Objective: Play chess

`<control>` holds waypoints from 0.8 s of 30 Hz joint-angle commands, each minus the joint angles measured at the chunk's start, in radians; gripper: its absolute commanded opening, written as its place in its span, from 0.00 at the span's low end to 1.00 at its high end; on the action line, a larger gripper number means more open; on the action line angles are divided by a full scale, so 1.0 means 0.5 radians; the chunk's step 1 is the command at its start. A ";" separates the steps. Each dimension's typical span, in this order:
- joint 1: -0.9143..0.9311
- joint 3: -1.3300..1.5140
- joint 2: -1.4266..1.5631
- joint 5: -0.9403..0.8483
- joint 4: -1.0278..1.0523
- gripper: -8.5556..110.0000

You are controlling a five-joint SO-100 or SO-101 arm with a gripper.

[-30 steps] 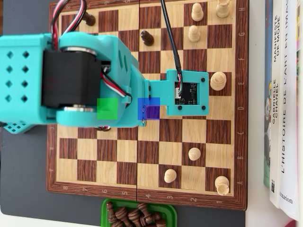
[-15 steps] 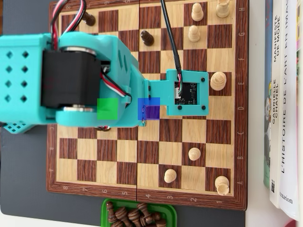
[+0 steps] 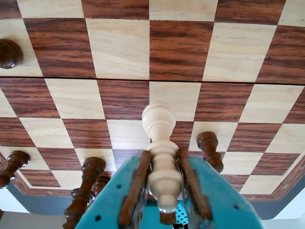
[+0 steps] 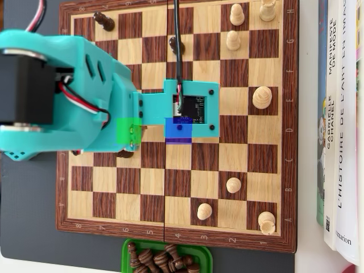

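Arm (image 4: 68, 96) sits further left in overhead view than half a second ago; wrist camera board (image 4: 190, 108) now over board's middle files, black cable (image 4: 177, 51) crossing dark pawn (image 4: 173, 42). Gripper (image 3: 162, 164) clamps light chess piece (image 3: 159, 152) between wood-lined fingers (image 3: 136, 188), above chessboard (image 4: 239, 159). Wrist view: piece's base in full view beyond fingertips; dark pieces (image 3: 86, 183) behind partly hidden. Overhead view: gripper and held piece hidden under arm. Green tray (image 4: 128, 247) of dark pieces cut off at bottom edge.
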 commanded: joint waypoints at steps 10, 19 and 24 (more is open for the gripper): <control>0.114 0.310 0.377 -0.012 -0.015 0.14; 0.107 0.485 0.442 -0.015 -0.117 0.14; 0.117 0.497 0.442 -0.018 -0.114 0.14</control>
